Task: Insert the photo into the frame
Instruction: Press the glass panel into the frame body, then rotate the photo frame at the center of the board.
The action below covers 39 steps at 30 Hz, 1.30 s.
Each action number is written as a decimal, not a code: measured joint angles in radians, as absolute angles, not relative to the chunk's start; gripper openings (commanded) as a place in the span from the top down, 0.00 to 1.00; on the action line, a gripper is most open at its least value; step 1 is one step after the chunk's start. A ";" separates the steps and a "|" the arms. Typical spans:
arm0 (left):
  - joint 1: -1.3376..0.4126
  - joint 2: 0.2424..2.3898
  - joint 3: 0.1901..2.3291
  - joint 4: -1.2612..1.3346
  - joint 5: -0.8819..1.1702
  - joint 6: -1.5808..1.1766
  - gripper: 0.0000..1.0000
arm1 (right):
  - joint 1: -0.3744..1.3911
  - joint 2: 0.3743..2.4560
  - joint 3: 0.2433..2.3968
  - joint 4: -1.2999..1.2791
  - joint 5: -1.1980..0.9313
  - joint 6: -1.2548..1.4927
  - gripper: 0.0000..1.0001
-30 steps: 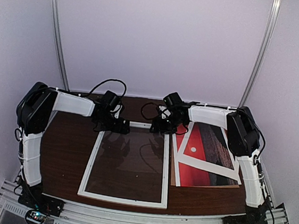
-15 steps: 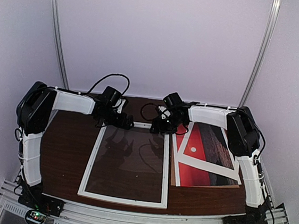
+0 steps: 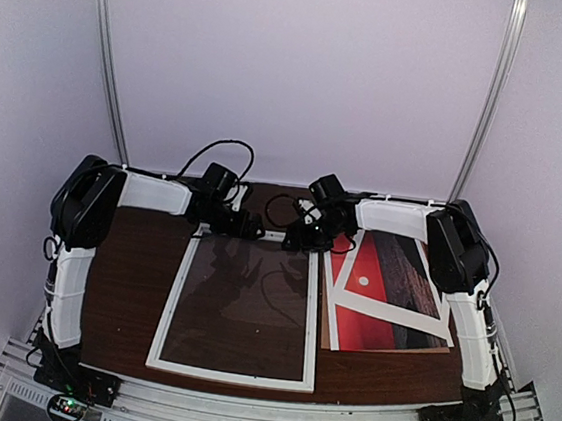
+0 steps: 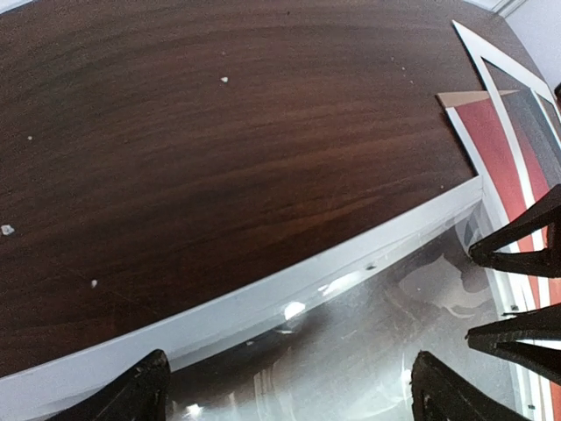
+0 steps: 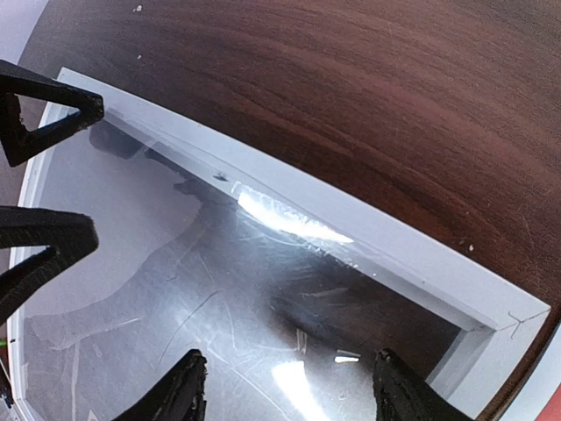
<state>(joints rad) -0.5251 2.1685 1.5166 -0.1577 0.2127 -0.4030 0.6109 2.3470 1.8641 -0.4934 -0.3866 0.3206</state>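
Observation:
The white frame (image 3: 312, 314) lies flat mid-table with a clear sheet (image 3: 241, 307) inside it. The photo (image 3: 355, 324), red sky over dark rocks, lies right of the frame, partly covered by a tilted white mat (image 3: 392, 301). My left gripper (image 3: 250, 229) is open and empty over the frame's far edge (image 4: 263, 294), its tips above the clear sheet (image 4: 368, 351). My right gripper (image 3: 293, 240) is open and empty over the frame's far right corner (image 5: 491, 316) and the sheet (image 5: 175, 289). The two grippers face each other closely. The photo's corner shows in the left wrist view (image 4: 491, 149).
A brown backing board (image 3: 387, 348) lies under the photo, showing along its near edge. Dark wood table (image 3: 127, 285) lies to the left of the frame. Cables loop behind both wrists near the back wall. A metal rail (image 3: 260, 409) runs along the near edge.
My left arm has swung right along the frame's far edge, closer to the right gripper. The right arm, frame and photo have not moved.

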 measured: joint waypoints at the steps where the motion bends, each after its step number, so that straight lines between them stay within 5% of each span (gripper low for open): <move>1: -0.525 2.173 1.517 -0.158 0.217 -0.406 0.04 | 0.610 2.347 1.860 -0.488 -0.390 0.321 0.35; 23: -0.525 2.139 1.439 -0.108 0.250 -0.432 0.04 | 0.593 2.323 1.826 -0.457 -0.432 0.348 0.33; 39: -0.497 1.981 1.447 -0.305 0.134 -0.409 0.04 | 0.563 2.072 1.639 -0.480 -0.414 0.351 0.33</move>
<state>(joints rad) -0.4973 1.9808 1.4467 -0.3054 0.1337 -0.4091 0.5632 2.0716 1.6390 -0.4805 -0.4137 0.3511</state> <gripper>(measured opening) 0.962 0.673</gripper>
